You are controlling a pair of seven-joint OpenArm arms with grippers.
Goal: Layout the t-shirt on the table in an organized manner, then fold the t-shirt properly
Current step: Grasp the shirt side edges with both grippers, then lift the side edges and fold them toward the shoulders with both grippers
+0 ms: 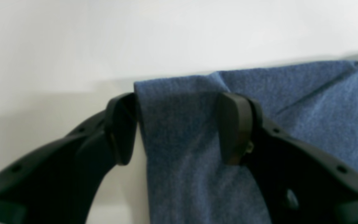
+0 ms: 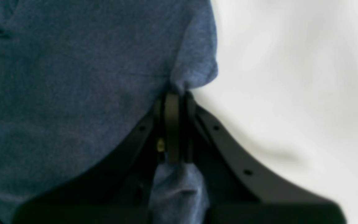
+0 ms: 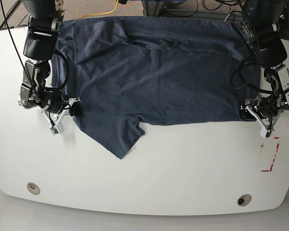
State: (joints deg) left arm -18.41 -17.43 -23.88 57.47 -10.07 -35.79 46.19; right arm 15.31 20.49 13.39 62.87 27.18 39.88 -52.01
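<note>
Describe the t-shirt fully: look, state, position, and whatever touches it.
The t-shirt is dark navy heathered knit, spread wide across the far half of the white table, mostly flat with a few creases. One sleeve flops toward the near side. The right gripper is shut on a bunched fold at one edge; the left gripper stands open, its jaws astride the opposite corner without pinching it.

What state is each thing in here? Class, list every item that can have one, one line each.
t-shirt: spread across the table, rumpled, one sleeve sticking out toward the front edge.
left gripper: open, jaws either side of a t-shirt corner.
right gripper: shut on t-shirt, cloth bunched between its jaws.
table: white top, partly covered by the t-shirt.
red mark: uncovered, beside the left gripper.
</note>
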